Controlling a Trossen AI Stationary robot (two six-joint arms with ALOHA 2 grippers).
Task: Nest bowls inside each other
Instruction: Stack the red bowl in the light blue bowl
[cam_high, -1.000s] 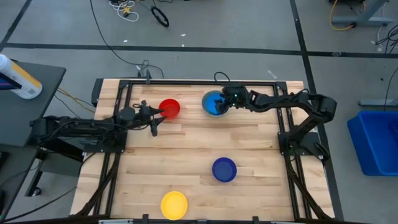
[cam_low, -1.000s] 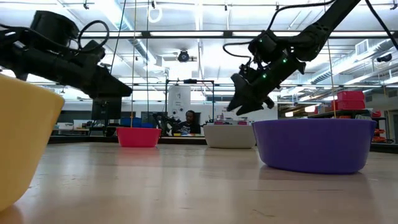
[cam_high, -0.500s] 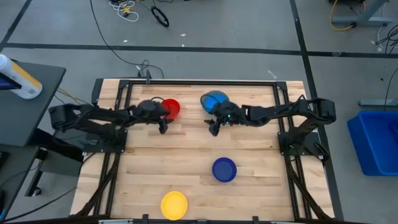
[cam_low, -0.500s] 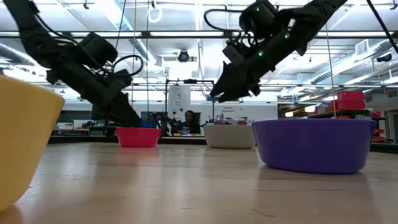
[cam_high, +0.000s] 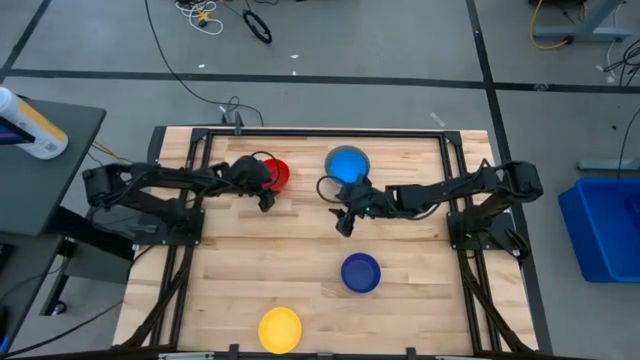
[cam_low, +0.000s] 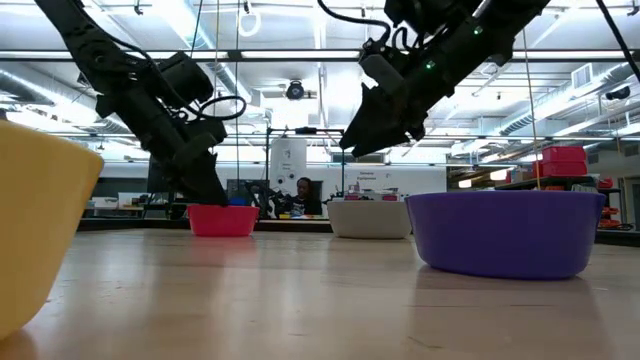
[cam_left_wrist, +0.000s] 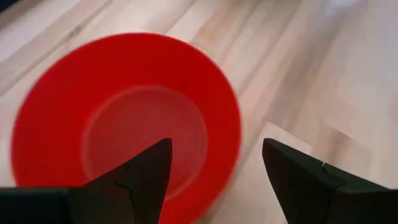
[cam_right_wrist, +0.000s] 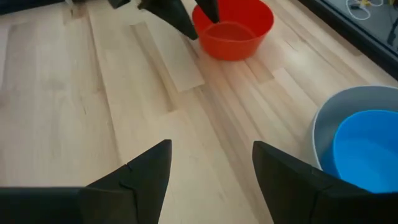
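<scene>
1. Since the light blue bowl (cam_high: 348, 163) sits inside the grey bowl (cam_right_wrist: 323, 127), one nesting is done.
2. Left gripper (cam_high: 266, 195), fingers apart, straddles the red bowl (cam_high: 275, 174) rim.
3. Right gripper (cam_high: 345, 222), fingers apart, hovers empty; dark blue bowl (cam_high: 360, 272) and yellow bowl (cam_high: 280, 328) remain beyond it.

Red bowl (cam_high: 276, 173); light blue bowl (cam_high: 347, 163) in grey bowl (cam_right_wrist: 323, 118); yellow bowl (cam_high: 280, 328).

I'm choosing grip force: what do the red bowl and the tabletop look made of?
The red bowl looks like thin moulded plastic: even saturated colour, smooth walls with a soft sheen; the exact plastic can't be told. The tabletop looks like jointed wooden strips with a matte sealed finish: visible grain and staggered seams.
</scene>
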